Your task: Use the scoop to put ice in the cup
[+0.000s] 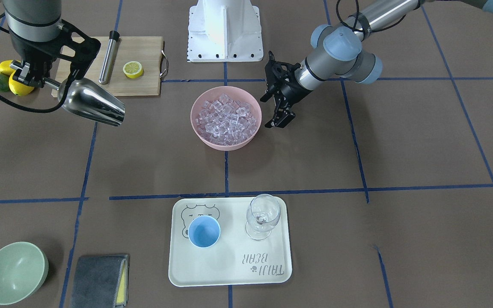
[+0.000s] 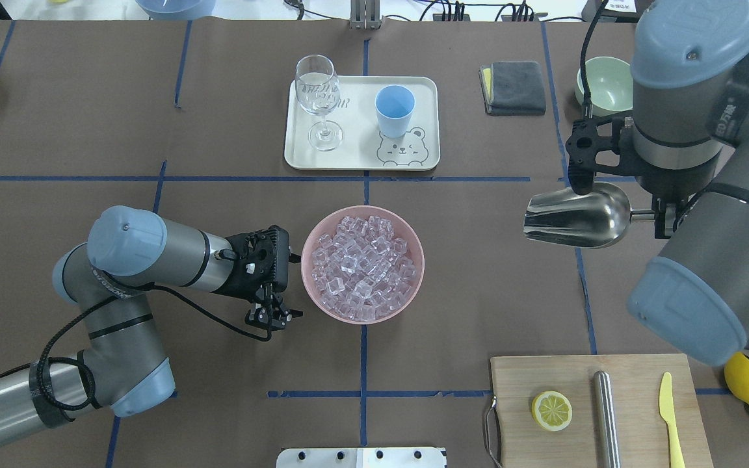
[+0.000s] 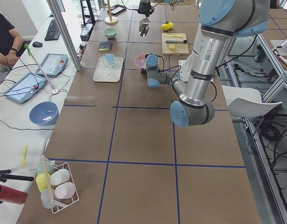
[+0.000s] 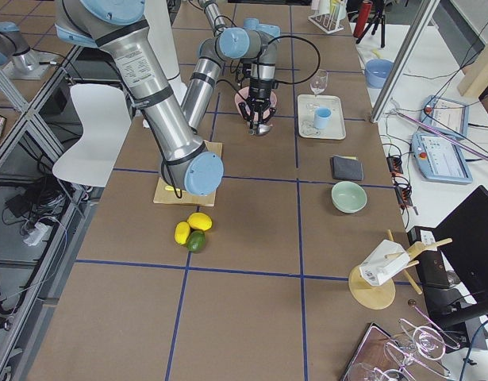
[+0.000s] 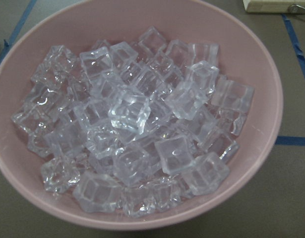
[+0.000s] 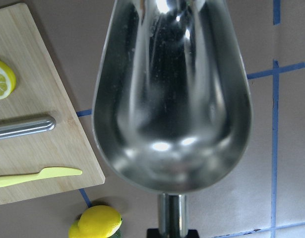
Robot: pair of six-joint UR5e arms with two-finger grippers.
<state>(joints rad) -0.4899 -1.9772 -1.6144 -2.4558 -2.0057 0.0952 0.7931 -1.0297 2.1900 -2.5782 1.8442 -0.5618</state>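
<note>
Work is only at its start. The tray (image 2: 428, 91) on the far side carries a wine glass (image 2: 318, 97) and the cup (image 2: 394, 110). The pink bowl (image 2: 305, 263) in the middle of the table is full. My right gripper (image 2: 659, 218) is clenched on the thin handle of the scoop (image 2: 576, 216), which hangs empty in the air, well to the right of the bowl, its mouth toward it. My left gripper (image 2: 272, 316) hangs just beside the bowl's left rim and holds nothing; its jaws are wide apart. The cup looks empty, so I judge that scooping, carrying and pouring all remain. The ice (image 2: 365, 263) lies in the bowl, well apart from the scoop.
</note>
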